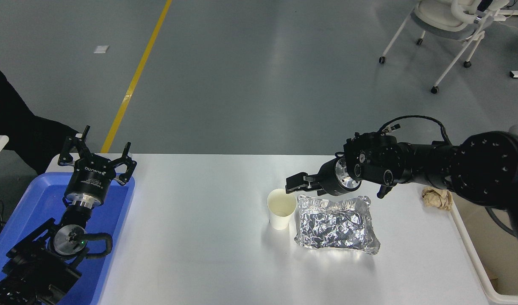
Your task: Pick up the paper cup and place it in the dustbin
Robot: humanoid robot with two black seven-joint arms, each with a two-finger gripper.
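The white paper cup (pixel 281 209) stands upright near the middle of the white table (pixel 191 237). My right gripper (pixel 293 185) comes in from the right, lying low and pointing left. Its tips are just above the far right part of the cup's rim, and it is open and holds nothing. The off-white dustbin (pixel 473 256) stands at the table's right end, largely hidden behind my right arm. My left gripper (pixel 98 153) is parked at the lower left, open and empty.
A crumpled silver foil packet (pixel 336 224) lies right next to the cup, under my right wrist. A crumpled brown paper ball (pixel 437 198) lies by the dustbin. A blue tray (pixel 34 207) sits under the left arm. A person's dark clothing (pixel 4 118) shows at the left edge.
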